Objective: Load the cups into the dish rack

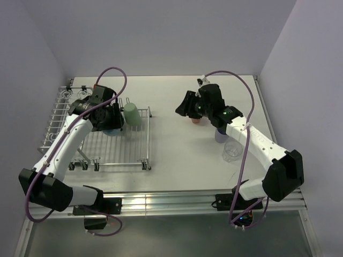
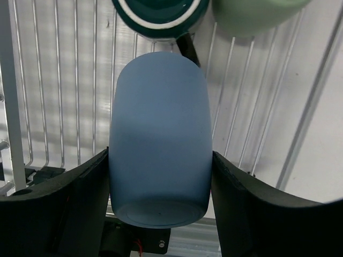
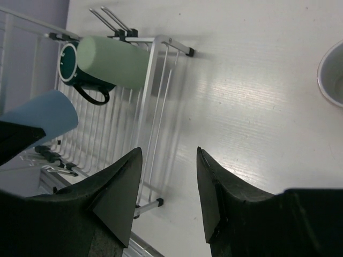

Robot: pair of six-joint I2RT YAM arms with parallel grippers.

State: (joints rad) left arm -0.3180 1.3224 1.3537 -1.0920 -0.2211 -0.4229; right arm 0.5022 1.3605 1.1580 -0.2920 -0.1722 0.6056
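Here, the left tool [image 2: 159, 160] is holding the blue cup [image 2: 158, 134] low over the rack [image 2: 53, 80], and the likeliest trouble is lying just ahead of it. The mug [image 2: 161, 13] and the pale cup [image 2: 252, 13] are standing upside down on the bars, close beyond the blue cup's far end. Any push further forward during the set-down is risking a knock that sends one of them toppling or shoves it against the rack's rail. The blue cup's smooth, rounded wall is also looking prone to slipping in the grip, or to rolling across the thin bars on release.

The left tool's jaws are parted only as far as the cup's body forces them, one pad pressing each side near its base. The right tool [image 3: 169, 152] is hanging partly open and empty above the bench [image 1: 177, 155], touching nothing, near the salmon cup [image 1: 197, 121]. The lavender cup [image 1: 220, 135] and the clear cup [image 1: 232, 150] are standing on the bench beside its arm, where a careless swing could be tipping them.
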